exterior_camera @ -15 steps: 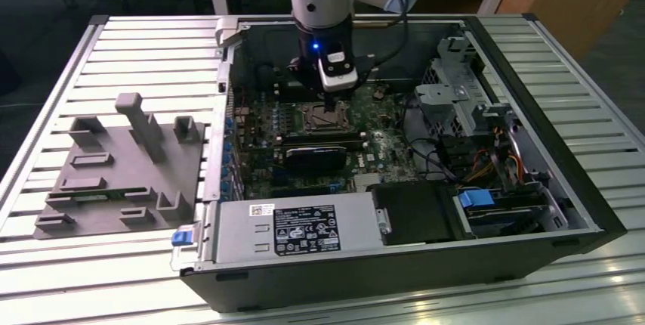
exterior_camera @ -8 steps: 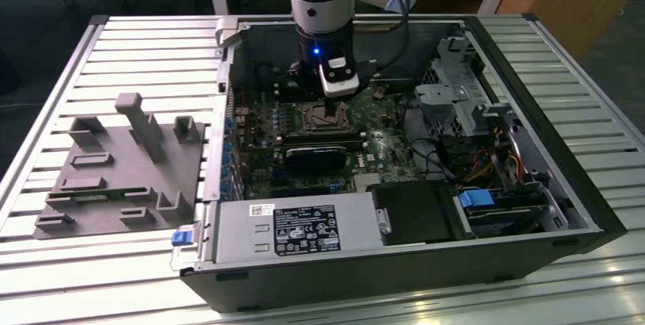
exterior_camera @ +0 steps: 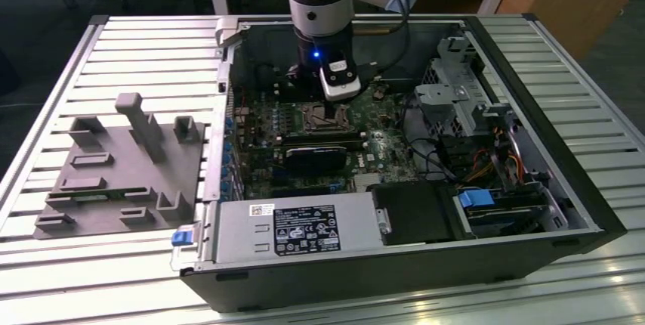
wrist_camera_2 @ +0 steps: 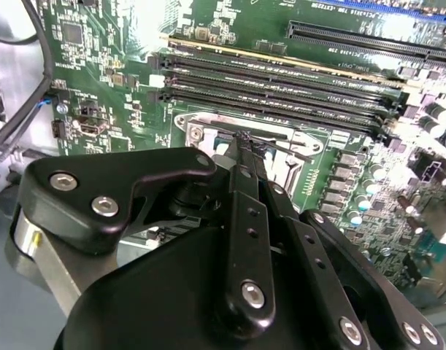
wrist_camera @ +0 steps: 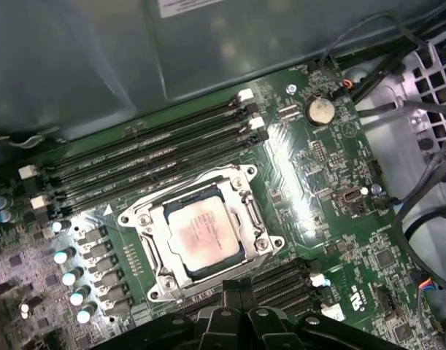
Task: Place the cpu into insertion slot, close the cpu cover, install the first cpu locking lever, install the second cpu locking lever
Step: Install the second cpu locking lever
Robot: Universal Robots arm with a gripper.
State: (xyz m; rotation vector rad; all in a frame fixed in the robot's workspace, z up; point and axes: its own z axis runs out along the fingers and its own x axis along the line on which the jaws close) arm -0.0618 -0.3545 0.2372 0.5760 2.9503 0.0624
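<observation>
Claw (wrist_camera_2: 244, 146): fingers pressed together, empty, tips poised over the socket's edge in the second wrist view.
Cpu (wrist_camera: 202, 232): seated in the insertion slot (wrist_camera: 160, 255), cpu cover (wrist_camera: 241, 191) down around it.
Memory slots (wrist_camera: 146, 146): at 11 o'clock of the socket.
Handling note: a locking lever likely wants slow, steady pressing, clear of the chip.

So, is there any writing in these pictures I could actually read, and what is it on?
No text can be read for certain.
Power supply label: black-and-white print, too small to read.
cpu: faint marks on its metal top, blurred.
Motherboard: white lettering, too small to read.
White sticker on the grey panel: blurred.
</observation>
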